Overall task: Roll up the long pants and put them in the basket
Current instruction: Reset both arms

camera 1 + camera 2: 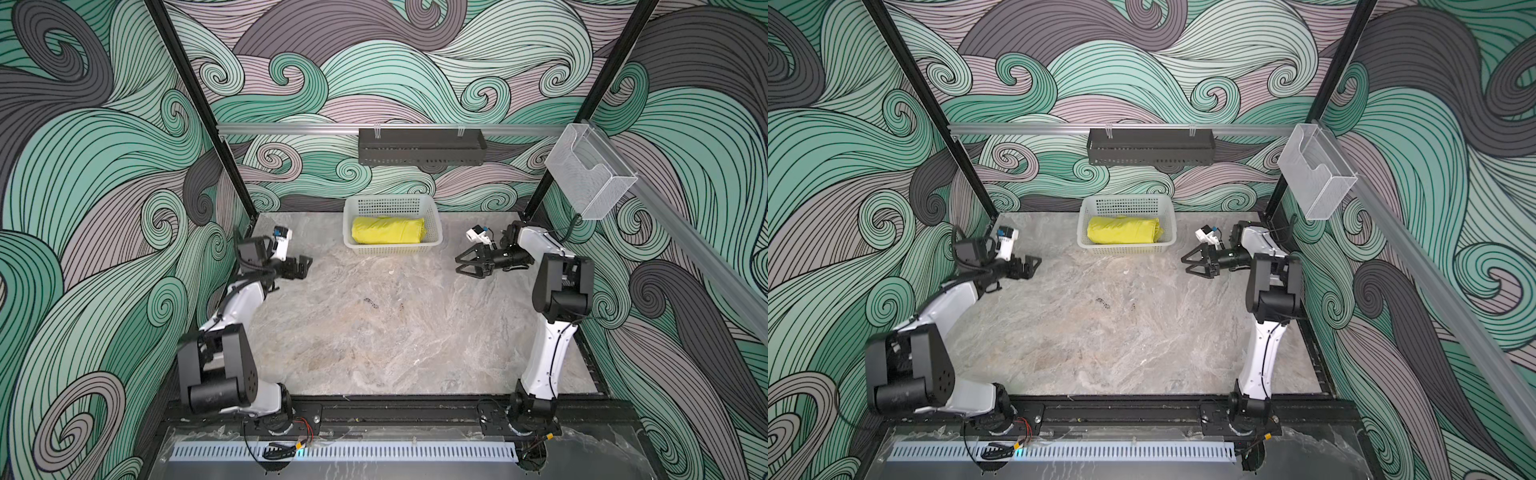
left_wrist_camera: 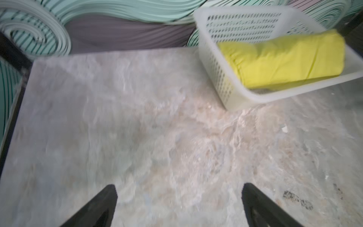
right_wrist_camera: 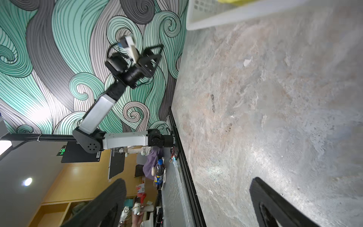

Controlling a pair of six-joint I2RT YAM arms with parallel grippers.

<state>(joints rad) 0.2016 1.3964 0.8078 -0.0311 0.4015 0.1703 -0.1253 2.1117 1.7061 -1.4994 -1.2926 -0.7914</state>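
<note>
The long pants lie as a rolled yellow-green bundle inside the white basket at the back middle of the table. The left wrist view shows the roll filling the basket. My left gripper hovers open over bare table, well left of the basket. My right gripper is open too, turned on its side, to the right of the basket and a little in front of it. Neither gripper holds or touches anything.
A black perforated shelf hangs on the back rail above the basket. A clear plastic box hangs on the right rail. A black mounting rail runs along the table's front edge. Small dark stains mark the marble-patterned tabletop.
</note>
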